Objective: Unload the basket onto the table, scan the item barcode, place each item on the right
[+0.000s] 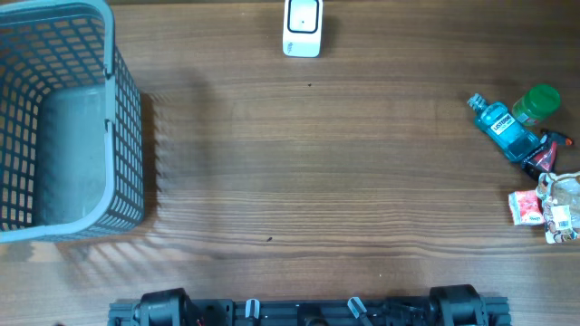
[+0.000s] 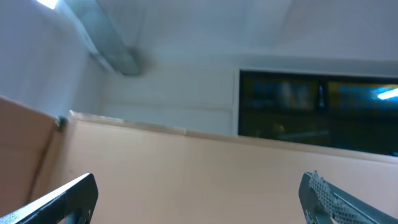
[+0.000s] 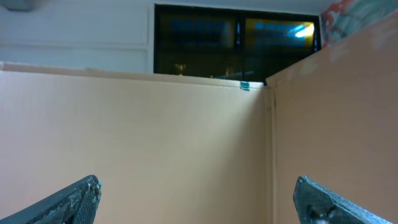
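A white barcode scanner (image 1: 302, 25) stands at the far edge of the wooden table, near the middle. Several items lie in a cluster at the right edge: a blue mouthwash bottle (image 1: 504, 128), a green-capped container (image 1: 536, 102), a red-and-white packet (image 1: 526, 207) and a clear-wrapped pack with a white label (image 1: 562, 215). My left gripper (image 2: 198, 183) is open with nothing between its fingers and faces a beige wall. My right gripper (image 3: 197, 183) is also open and empty, facing a beige corner. Both grippers are raised high above the table, far from every item.
A large grey mesh basket (image 1: 127, 136) fills the left end of the table. A small dark-and-red item (image 1: 542, 152) lies between the bottle and the packets.
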### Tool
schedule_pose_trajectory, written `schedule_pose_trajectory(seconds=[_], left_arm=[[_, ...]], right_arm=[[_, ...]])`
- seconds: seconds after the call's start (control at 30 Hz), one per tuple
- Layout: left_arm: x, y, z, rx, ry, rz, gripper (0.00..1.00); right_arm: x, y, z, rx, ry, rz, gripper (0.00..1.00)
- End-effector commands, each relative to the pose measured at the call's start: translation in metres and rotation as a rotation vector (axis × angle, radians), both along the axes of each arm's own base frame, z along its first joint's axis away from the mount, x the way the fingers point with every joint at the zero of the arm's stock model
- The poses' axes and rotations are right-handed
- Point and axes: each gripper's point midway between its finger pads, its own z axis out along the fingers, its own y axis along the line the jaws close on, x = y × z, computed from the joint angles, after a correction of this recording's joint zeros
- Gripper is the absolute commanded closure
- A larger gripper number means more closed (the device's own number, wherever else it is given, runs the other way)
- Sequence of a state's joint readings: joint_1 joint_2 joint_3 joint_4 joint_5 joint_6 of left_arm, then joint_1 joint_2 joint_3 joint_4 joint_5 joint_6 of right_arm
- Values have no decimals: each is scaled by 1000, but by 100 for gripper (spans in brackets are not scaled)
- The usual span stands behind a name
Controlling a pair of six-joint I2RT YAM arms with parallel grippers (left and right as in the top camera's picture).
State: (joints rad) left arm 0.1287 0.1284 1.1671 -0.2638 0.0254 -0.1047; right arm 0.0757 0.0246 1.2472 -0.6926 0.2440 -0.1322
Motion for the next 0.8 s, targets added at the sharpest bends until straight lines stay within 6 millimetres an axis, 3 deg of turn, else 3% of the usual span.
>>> schedule_pose_trajectory(seconds=[0.0, 0.1, 0.33, 0.4, 0.43, 0.5, 0.53, 0.6, 0.67, 0.77], left_arm=[[-17, -5, -20, 34, -72, 97, 0], [-19, -7, -14, 20, -97, 70, 0], [-19, -11, -15, 42, -94, 46, 0], [-18, -11, -17, 41, -87, 47, 0], [-15, -10, -18, 36, -81, 50, 0], [-11, -2, -19, 8, -82, 74, 0], [-8, -2, -20, 10, -87, 75, 0], [1, -3, -24, 21, -77, 62, 0], [23, -9, -37, 54, -20, 20, 0], [58, -3, -62, 45, 53, 12, 0]], right_arm=[[-10, 11, 7, 28, -62, 51, 0], [-10, 13, 7, 69, -73, 78, 0], [-11, 19, 10, -11, -74, 64, 0], [-11, 31, 13, -3, -91, 148, 0], [-3, 49, 14, 15, -105, 281, 0], [20, 60, 10, 66, -102, 385, 0], [41, 61, 1, 115, -90, 414, 0], [83, 70, -27, 110, -14, 462, 0], [123, 95, -62, 13, 59, 565, 0], [160, 100, -91, -55, -2, 571, 0]])
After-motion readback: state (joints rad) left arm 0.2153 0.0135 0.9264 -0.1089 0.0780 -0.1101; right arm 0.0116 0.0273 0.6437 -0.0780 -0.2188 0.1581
